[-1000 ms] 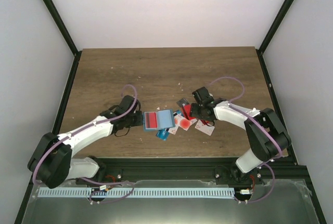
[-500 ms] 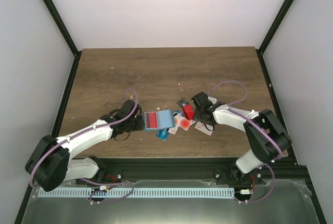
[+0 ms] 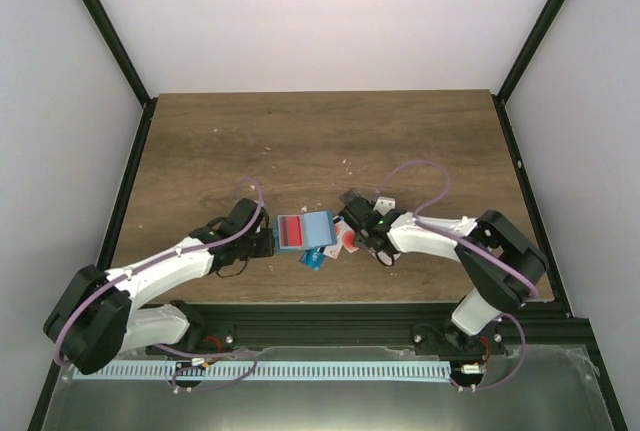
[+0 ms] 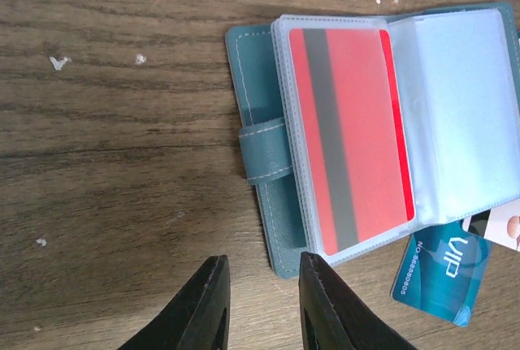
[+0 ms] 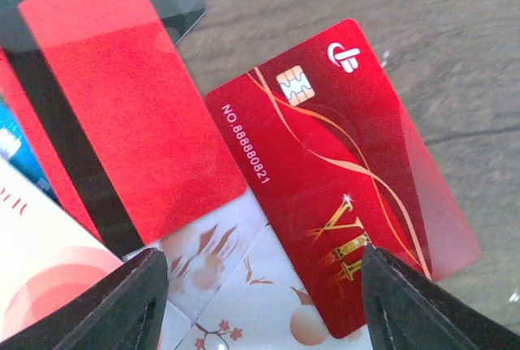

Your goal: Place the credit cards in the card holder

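1 change | R fingers (image 5: 410, 305) wide, moved over cards (image 5: 122, 98) | L fingers (image 4: 203, 311) narrow, empty

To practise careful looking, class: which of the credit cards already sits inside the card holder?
The red card with the dark stripe, tucked in a clear sleeve of the open card holder. Others, like the teal VIP card, lie loose on the table.

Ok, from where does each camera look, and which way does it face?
Top: above and behind left arm and right arm, looking down at the table; both show.
Left wrist: looks down at the open holder; own fingers at bottom.
Right wrist: close over red cards; own fingers in bottom corners.
Shared: top and left wrist show the holder.
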`<action>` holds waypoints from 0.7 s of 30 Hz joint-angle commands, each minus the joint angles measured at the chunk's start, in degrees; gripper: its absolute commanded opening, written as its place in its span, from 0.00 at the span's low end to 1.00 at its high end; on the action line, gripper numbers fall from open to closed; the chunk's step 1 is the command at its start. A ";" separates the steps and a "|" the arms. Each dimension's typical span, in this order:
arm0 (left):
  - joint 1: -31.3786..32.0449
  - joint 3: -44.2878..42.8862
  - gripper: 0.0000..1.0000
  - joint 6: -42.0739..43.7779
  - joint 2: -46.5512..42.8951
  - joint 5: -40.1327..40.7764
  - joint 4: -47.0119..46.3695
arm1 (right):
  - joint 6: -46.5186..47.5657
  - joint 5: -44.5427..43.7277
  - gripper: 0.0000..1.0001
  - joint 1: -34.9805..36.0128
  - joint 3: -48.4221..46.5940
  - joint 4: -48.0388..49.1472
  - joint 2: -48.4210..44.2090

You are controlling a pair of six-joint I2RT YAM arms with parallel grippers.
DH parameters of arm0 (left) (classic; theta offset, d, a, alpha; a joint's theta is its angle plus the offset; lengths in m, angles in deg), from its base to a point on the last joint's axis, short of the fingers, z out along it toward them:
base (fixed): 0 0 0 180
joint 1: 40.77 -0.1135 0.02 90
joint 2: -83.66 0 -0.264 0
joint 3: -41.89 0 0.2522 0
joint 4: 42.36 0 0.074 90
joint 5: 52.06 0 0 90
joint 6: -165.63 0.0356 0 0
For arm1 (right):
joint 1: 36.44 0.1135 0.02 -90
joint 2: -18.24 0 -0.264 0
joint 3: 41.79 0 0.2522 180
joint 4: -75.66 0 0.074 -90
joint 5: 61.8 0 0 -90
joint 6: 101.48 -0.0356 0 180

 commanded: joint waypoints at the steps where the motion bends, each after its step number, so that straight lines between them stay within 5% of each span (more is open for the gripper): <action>1: 0.25 1.44 0.26 0.40 -1.10 -1.81 -2.64 | -6.45 16.06 0.66 5.16 4.55 -7.78 5.05; 13: 0.69 2.53 0.27 1.83 -3.53 -4.03 -4.58 | -13.40 25.10 0.66 22.23 4.90 -10.06 12.78; 21: 0.78 3.13 0.27 2.31 -4.68 -4.76 -5.17 | -16.60 28.56 0.67 26.15 3.62 -14.70 5.90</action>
